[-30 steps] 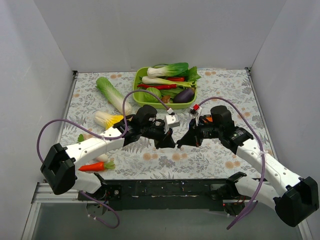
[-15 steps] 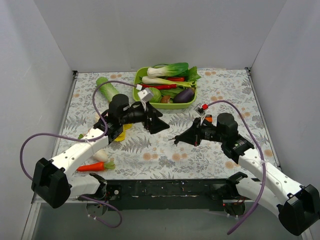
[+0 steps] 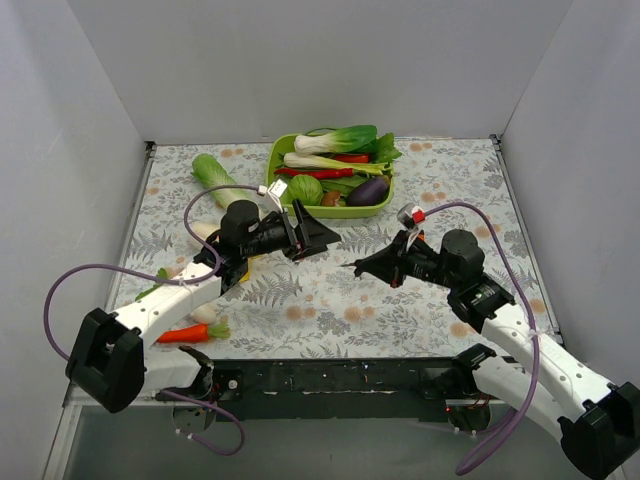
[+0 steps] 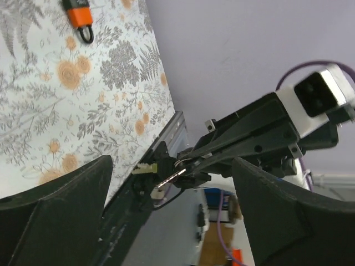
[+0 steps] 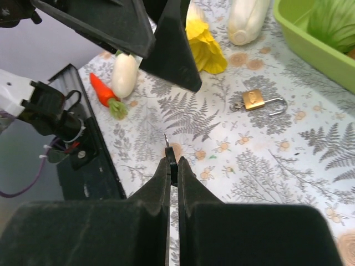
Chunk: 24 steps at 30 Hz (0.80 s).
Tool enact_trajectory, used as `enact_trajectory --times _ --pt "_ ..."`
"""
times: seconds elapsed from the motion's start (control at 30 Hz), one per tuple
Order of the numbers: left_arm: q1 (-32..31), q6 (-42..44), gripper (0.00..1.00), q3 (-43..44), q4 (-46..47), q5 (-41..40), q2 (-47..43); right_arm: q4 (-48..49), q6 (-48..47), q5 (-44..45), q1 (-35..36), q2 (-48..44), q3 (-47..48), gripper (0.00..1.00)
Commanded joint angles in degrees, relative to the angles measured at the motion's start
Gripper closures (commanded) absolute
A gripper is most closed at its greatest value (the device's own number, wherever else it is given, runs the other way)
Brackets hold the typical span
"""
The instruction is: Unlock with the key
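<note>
The brass padlock (image 5: 256,100) lies flat on the floral tablecloth (image 3: 330,305) with its shackle swung open. Any marking on its face is too small to read. An orange-and-black padlock (image 4: 79,14) lies elsewhere on the cloth, seen from the left wrist.

The right gripper (image 3: 352,266) is clenched on the key (image 4: 170,179), whose thin silver blade pokes out past the fingertips, raised above the cloth near the middle of the table. The left gripper (image 3: 320,236) is released, its two black fingers (image 5: 173,55) spread wide and facing the key from the left, apart from it.

On the near left lie a carrot (image 5: 102,88) and a white radish (image 5: 125,71), with a yellow vegetable (image 5: 206,51) beyond them. A napa cabbage (image 3: 216,176) lies at the far left.

The green tray (image 3: 274,160) at the far middle holds bok choy (image 3: 340,137), red chillies (image 3: 312,172), a round green cabbage (image 3: 306,188) and an eggplant (image 3: 368,190).
</note>
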Motion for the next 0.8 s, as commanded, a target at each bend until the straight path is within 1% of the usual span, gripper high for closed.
enact_trajectory --times 0.0,0.1,0.13,0.2,0.33,0.37,0.47,0.57,0.6,0.63,0.7,0.77 --pt "0.0 -16.1 0.12 -2.2 1.2 -2.1 2.5 -2.5 -11.5 8.5 2.2 -1.7 3.2 0.99" --pt "-0.1 -17.6 0.11 -1.5 0.2 -2.8 4.0 -3.2 -16.6 14.7 5.0 -2.4 3.6 0.99" --pt "-0.1 -18.3 0.10 -1.3 -0.4 -2.7 4.5 -3.4 -18.0 16.4 6.9 -2.2 4.2 0.99" --pt "-0.1 -20.0 0.10 -1.1 -0.6 -2.1 5.3 -3.7 -21.9 22.0 9.4 -1.5 4.7 0.99" --pt "0.0 -24.2 0.10 -0.8 -0.5 -1.2 7.5 -3.6 -27.3 30.6 17.1 1.5 6.3 0.99" --pt "-0.1 -24.8 0.10 -0.7 -0.5 -1.0 7.6 -3.2 -28.6 34.1 18.2 2.1 6.9 0.99" --pt "-0.4 -26.3 0.11 -0.8 -0.5 0.0 8.4 -1.5 -32.6 39.8 22.4 3.9 7.5 0.99" --pt "-0.6 -28.7 0.19 -1.1 -0.5 0.1 8.4 -1.0 -36.4 44.5 26.1 6.1 8.3 0.99" --pt "-0.6 -29.1 0.25 -1.2 -0.5 0.1 8.2 -0.8 -37.4 45.9 27.0 7.2 8.4 0.99" --pt "-0.6 -29.3 0.29 -1.2 -0.5 -0.3 8.1 -0.5 -39.2 47.4 28.9 7.9 8.4 0.99" --pt "-0.7 -30.1 0.33 -1.1 -0.8 -0.3 7.9 1.0 -41.3 52.3 30.9 9.1 8.0 0.99" --pt "-0.7 -30.9 0.33 -1.0 -0.8 -0.2 7.8 2.8 -43.9 56.1 33.4 9.8 7.7 0.99"
